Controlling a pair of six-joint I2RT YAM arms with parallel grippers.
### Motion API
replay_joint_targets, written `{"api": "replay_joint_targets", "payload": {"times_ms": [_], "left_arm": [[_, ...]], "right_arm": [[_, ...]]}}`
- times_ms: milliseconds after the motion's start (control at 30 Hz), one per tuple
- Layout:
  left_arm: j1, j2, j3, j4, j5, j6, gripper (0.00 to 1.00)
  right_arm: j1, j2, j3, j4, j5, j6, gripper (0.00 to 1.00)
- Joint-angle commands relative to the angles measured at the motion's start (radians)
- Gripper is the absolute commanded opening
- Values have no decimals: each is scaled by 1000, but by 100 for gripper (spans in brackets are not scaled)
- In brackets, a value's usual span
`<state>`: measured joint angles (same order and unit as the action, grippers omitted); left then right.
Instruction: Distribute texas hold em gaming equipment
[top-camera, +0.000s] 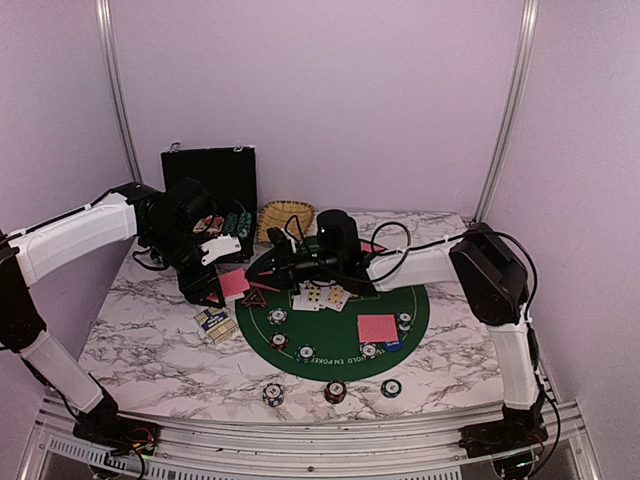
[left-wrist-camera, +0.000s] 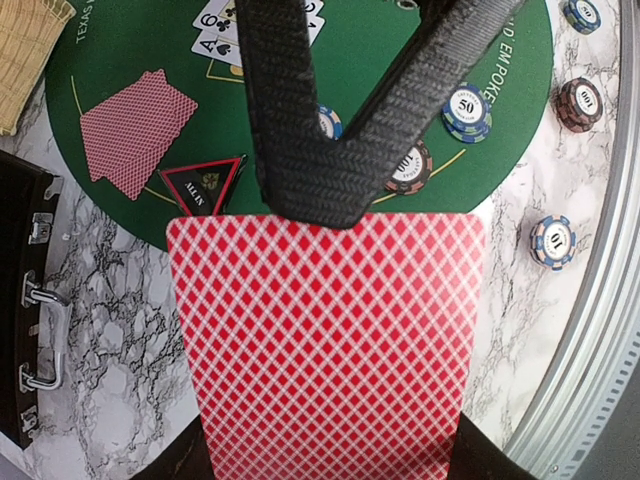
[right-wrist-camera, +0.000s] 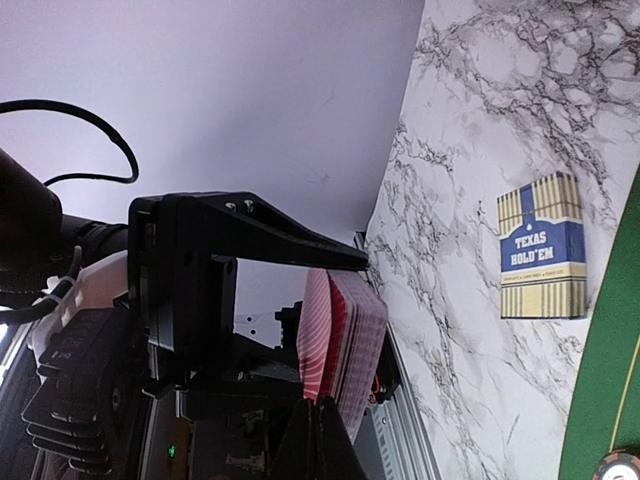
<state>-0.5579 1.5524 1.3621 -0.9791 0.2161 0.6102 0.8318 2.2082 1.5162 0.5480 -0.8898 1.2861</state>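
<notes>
While left gripper (top-camera: 220, 285) clamps deck (right-wrist-camera: 340, 350), right gripper (left-wrist-camera: 320, 203) closed, seemingly pinching edge of top card (left-wrist-camera: 325, 340)

Black case (top-camera: 212, 172), straw basket (top-camera: 285, 215) at back.

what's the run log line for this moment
left gripper: shut on red diamond-backed card deck | right gripper: shut on deck's far edge

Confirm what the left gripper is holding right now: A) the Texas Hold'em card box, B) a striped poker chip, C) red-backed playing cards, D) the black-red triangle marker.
C: in the left wrist view the left gripper is closed on the red-backed playing cards, while the card box lies apart on the marble tabletop.
</notes>
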Motion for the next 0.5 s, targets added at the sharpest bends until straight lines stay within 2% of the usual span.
{"api": "replay_joint_targets", "payload": {"times_ms": [0, 300, 333, 433, 467], "left_arm": [[4, 0, 11, -18, -4, 5, 0], [4, 1, 7, -18, -10, 8, 0], [4, -1, 7, -17, -9, 8, 0], [4, 0, 10, -16, 1, 8, 0], [4, 0, 11, -17, 4, 7, 0]], "right_arm": [[-7, -52, -16, 73, -5, 37, 0], [-14, -62, -65, 153, -5, 94, 0], [-10, -61, -55, 131, -7, 78, 6], [-1, -54, -28, 28, 0, 14, 37], [1, -53, -27, 7, 7, -4, 44]]}}
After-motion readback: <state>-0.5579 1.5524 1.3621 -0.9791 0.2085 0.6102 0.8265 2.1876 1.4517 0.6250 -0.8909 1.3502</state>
